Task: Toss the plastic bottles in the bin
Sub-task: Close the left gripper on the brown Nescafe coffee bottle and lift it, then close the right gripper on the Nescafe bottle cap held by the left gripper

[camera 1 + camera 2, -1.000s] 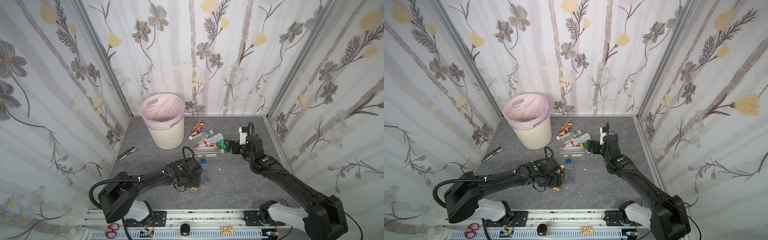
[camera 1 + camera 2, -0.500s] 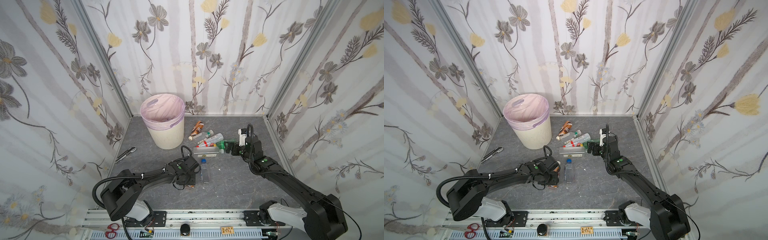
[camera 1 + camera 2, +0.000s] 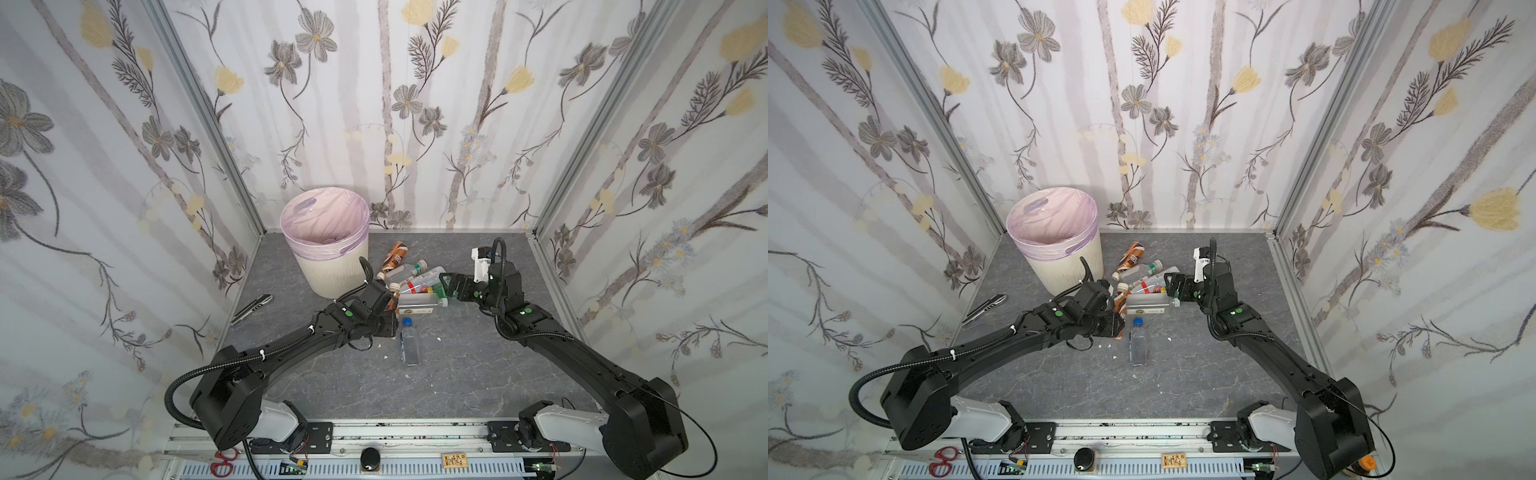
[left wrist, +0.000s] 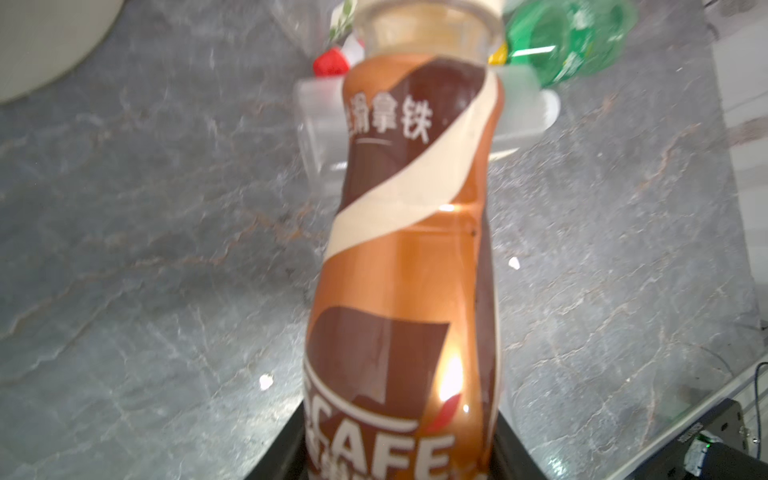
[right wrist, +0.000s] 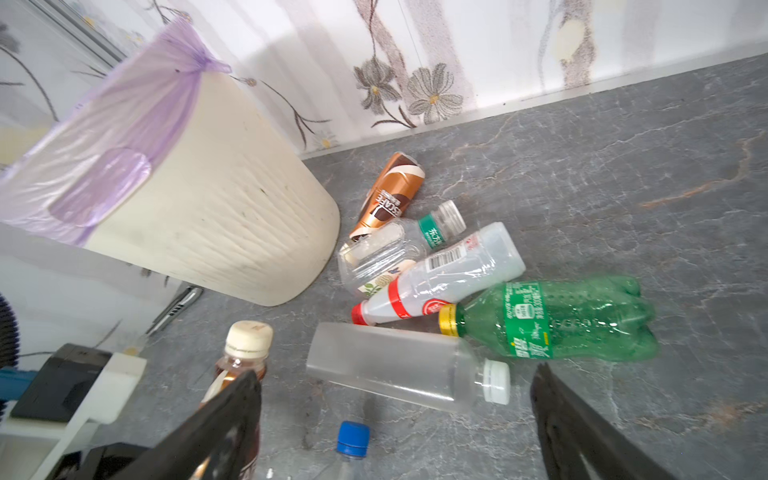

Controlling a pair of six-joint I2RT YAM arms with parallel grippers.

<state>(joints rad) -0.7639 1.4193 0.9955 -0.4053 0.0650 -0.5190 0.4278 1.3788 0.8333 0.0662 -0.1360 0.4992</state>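
Note:
My left gripper (image 4: 401, 457) is shut on a brown coffee bottle (image 4: 411, 249) with a cream cap, held off the floor near the bin (image 3: 332, 270) in both top views (image 3: 1121, 305). My right gripper (image 5: 395, 436) stands open just above a pile of plastic bottles and holds nothing. The pile holds a square clear bottle (image 5: 399, 365), a green bottle (image 5: 561, 320), a red-capped bottle (image 5: 449, 274), a green-labelled clear one (image 5: 390, 245) and a second brown one (image 5: 392, 195). A blue-capped bottle (image 3: 408, 345) lies alone nearer the front. The cream bin (image 5: 216, 224) has a lilac bag.
A folding knife (image 3: 251, 308) lies on the grey floor by the left wall. Red scissors (image 3: 222, 463) rest on the front rail. Small white scraps (image 3: 437, 338) dot the floor. Flowered walls close in three sides.
My left gripper shut on the brown coffee bottle and carried it up and back toward the bin. The right gripper edged left over the pile, still open.

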